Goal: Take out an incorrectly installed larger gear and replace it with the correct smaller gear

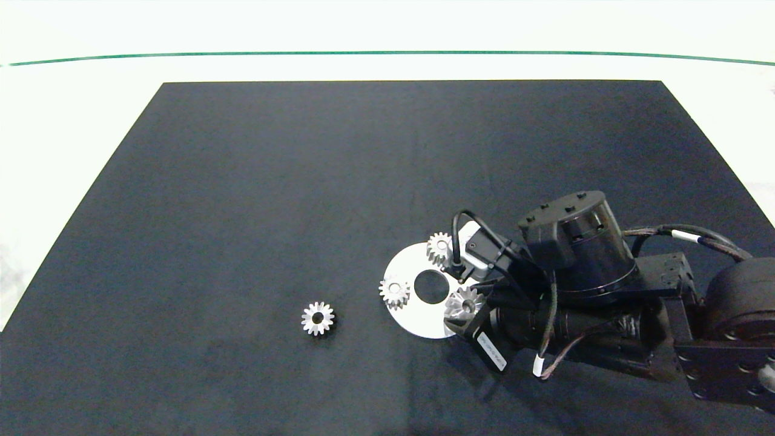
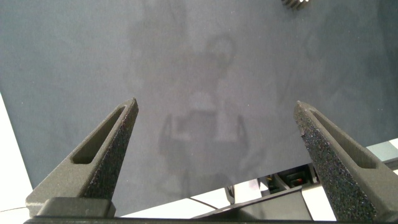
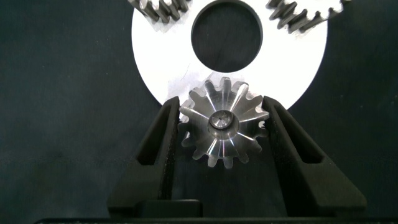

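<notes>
My right tool [image 3: 224,134] is clamped on the larger gear [image 3: 222,129], one finger [image 3: 163,146] pressed to each side of its star-like teeth, at the near right edge of the white ring plate [image 3: 161,68]. In the head view I see that same larger gear [image 1: 464,302] lifted just above the plate's [image 1: 404,266] near right rim, with my right arm reaching in from the right and covering part of the disc there. Two other small silver gears sit on the plate, one on its left edge [image 1: 395,292] and one on its far edge [image 1: 440,247], spaced around the round centre hole [image 1: 431,287]. The smaller gear [image 1: 318,318] lies flat by itself on the dark mat [image 1: 242,212] that covers the counter, left of the plate and well apart from it. My left tool [image 2: 214,134] hangs over bare mat with its fingers [image 2: 109,152] spread wide and nothing between them; I do not see that arm in the head view.
</notes>
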Controlling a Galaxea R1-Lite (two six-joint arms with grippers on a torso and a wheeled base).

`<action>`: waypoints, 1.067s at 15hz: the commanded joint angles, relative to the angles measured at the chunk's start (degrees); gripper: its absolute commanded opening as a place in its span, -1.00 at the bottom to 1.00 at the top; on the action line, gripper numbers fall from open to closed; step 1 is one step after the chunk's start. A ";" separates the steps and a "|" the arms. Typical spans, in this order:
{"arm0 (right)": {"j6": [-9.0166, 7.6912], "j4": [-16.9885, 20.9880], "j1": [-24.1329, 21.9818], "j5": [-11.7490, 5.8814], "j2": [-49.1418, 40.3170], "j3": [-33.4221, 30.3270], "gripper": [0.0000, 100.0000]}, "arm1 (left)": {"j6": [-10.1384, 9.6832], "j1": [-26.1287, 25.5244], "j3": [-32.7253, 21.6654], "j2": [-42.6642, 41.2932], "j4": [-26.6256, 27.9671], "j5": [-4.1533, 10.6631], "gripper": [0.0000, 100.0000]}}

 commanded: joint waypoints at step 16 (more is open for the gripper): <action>-0.28 1.89 -20.37 0.16 -6.01 0.27 -0.26 | 0.04 1.13 0.60 -0.34 0.17 0.35 1.00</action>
